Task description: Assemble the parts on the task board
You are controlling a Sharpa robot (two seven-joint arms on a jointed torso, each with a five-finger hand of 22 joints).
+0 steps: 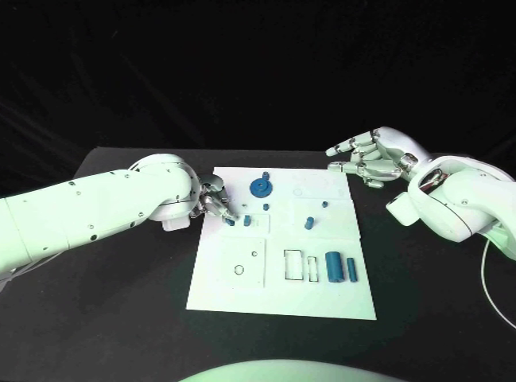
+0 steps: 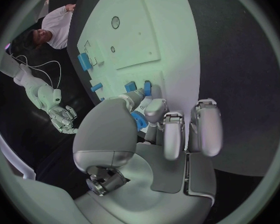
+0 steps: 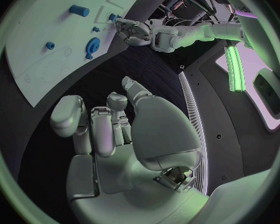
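The white task board (image 1: 278, 280) lies in the middle of the black table. My left hand (image 1: 215, 203) is at the board's left edge, and its thumb and a finger pinch a small blue part (image 2: 138, 119) just over the board. A blue gear (image 1: 261, 188) stands near the far edge. Small blue parts (image 1: 309, 223) sit mid-board, and two blue cylinders (image 1: 333, 269) lie at the near right. My right hand (image 1: 372, 157) hovers above the board's far right corner, fingers apart and holding nothing. The gear (image 3: 92, 46) also shows in the right wrist view.
Outlined recesses (image 1: 293, 265) and a ring mark (image 1: 238, 270) sit on the board's near half. Bare black table (image 1: 120, 302) surrounds the board on both sides. A thin white cable (image 1: 493, 294) runs along the table's right side.
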